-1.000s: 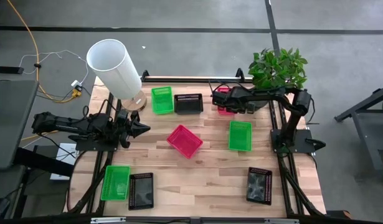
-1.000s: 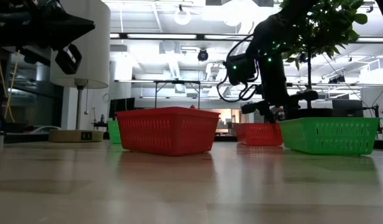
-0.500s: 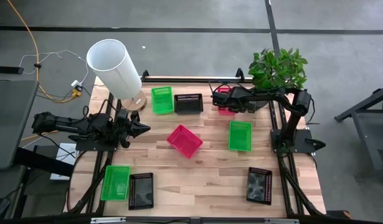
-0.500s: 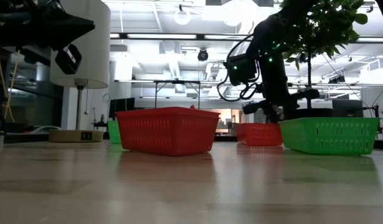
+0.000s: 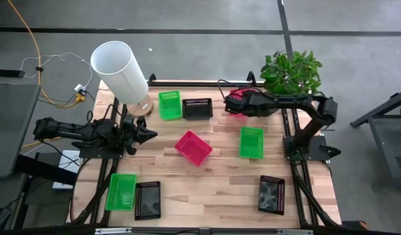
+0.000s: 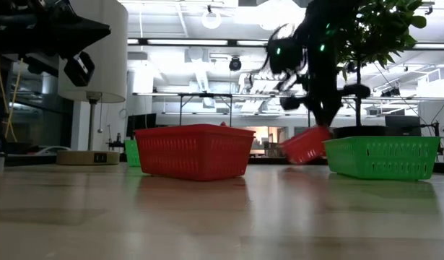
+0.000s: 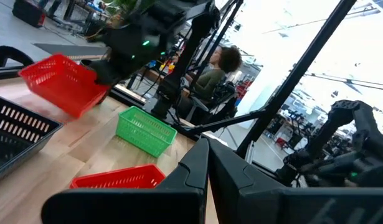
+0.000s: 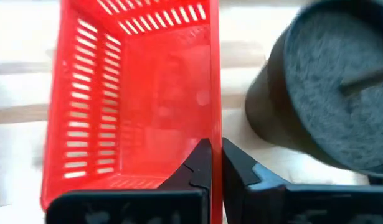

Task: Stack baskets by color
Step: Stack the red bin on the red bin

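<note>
My right gripper is at the far right of the table beside the plant pot, shut on a pink basket, which shows tilted in the low view. A second pink basket rests on its base mid-table. Green baskets sit at the far side, right of centre and near left. Black baskets sit at the far side, near left and near right. My left gripper hangs shut at the left, touching nothing. My right gripper pinches one long side wall of the pink basket, one finger inside the basket and one outside. The fingers slant down from the table's right side. The basket hangs tilted, its open top up, lifted off the table.
A tall white cylinder on a round base stands at the far left corner. The potted plant stands at the far right corner, close to the held basket. Bare wood lies along the table's middle and near edge.
My right gripper has shut on the pink basket's side wall and risen, tipping as it went. The basket, which stood flat on the table by the pot, now hangs tilted off the wood. My left arm has kept still.
</note>
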